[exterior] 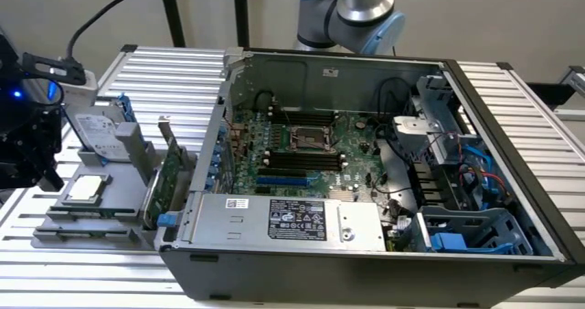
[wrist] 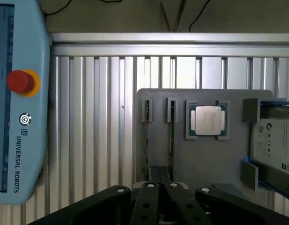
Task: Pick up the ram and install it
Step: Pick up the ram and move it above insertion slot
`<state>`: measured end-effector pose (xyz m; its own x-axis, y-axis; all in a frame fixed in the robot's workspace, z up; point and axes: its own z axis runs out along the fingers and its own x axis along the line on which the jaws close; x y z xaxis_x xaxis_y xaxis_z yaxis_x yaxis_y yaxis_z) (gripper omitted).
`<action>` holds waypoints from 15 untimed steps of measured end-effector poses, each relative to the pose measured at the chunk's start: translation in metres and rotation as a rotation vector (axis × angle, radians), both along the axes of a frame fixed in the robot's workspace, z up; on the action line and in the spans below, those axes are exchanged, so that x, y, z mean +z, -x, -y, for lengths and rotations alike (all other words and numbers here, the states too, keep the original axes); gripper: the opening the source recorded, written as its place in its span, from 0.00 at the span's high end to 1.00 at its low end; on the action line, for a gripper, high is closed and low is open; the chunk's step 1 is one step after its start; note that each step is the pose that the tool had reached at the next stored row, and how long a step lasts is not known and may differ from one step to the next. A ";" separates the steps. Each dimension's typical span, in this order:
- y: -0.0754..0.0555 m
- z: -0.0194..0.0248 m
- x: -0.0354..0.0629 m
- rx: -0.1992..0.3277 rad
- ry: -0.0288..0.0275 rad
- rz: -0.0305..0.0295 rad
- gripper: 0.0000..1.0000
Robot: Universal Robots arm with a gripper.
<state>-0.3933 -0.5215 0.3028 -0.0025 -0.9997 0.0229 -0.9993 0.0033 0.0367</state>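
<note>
Worktop: slatted metal table (wrist: 88, 117); it carries an open computer case (exterior: 366, 275) and, along the case's side at the exterior view's left, a grey holder tray (wrist: 200, 159).
Ram: thin green stick (wrist: 171, 131), standing on edge in a slot of the tray, at the end of the tray away from the hard drive (wrist: 275, 140) and just beside the processor (wrist: 207, 119).
Second stick: same kind (wrist: 146, 136), in the neighbouring slot, one place further from the processor and parallel to the first.
Other tray stock: a taller expansion card (exterior: 164, 179) stands upright along the tray edge nearest the case.
Claw: (wrist: 161, 176) hangs over the tray edge at the ram end, in line with the two sticks and above them. Its jaws look drawn together with nothing between them, and it touches neither stick.
Arm: base joint (exterior: 366, 7) stands behind the case's far wall.
Memory slots: black rows (exterior: 302, 159) on the board inside the case, below the processor socket; they look unfilled.
Pendant: control pendant (wrist: 18, 108) with a red stop button lies on the worktop, well apart from the tray.
Done: by the look of it, nothing beyond placing the claw over the ram.
Left: grasp, lift out of the tray, carry to the case, seat in a slot.
</note>
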 end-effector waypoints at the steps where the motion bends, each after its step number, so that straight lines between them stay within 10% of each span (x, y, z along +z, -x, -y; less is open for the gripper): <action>1: 0.000 0.0000 -0.0005 0.000 -0.0001 0.0001 0.00; 15: 0.000 0.0038 -0.0224 -0.009 0.0001 0.0068 0.00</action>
<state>-0.3936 -0.5252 0.2805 -0.0113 -0.9997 0.0230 -0.9995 0.0120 0.0300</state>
